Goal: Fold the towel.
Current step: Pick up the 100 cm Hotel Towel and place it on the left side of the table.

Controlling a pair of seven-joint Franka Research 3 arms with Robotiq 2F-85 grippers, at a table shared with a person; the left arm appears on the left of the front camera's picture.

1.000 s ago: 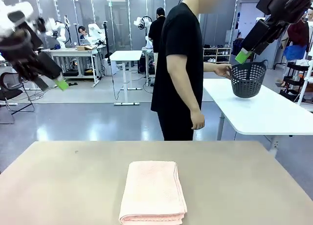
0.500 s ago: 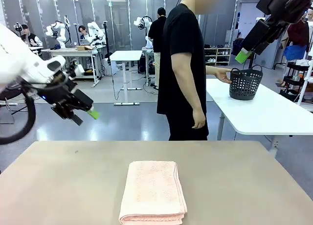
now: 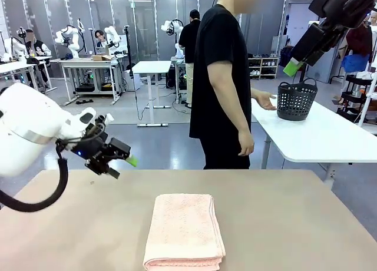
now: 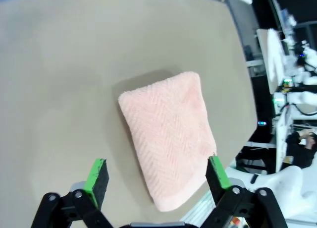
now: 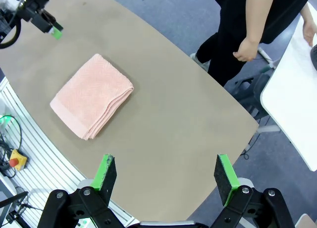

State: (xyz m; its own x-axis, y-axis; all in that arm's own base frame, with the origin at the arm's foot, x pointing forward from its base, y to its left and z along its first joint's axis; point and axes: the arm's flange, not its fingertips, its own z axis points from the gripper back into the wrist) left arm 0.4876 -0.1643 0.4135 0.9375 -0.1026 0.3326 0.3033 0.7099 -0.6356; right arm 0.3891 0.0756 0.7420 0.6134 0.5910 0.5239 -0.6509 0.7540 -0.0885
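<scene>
Towel [image 3: 184, 230] seen folded flat on table [image 3: 294, 224], at near edge, roughly midway across. Stacked layer edges visible along one long side in right wrist view [image 5: 92, 95].

Left gripper [image 3: 126, 159] held above table, left of towel and farther back; jaws spread wide, nothing between pads [image 4: 97, 174]. Towel framed between them, well below.

Right gripper [image 5: 166, 174] held high over table, right of towel; jaws wide, empty.

Person [image 3: 221, 82] stood beyond towel; hand apparently near basket [image 3: 296, 99] on side table.
</scene>
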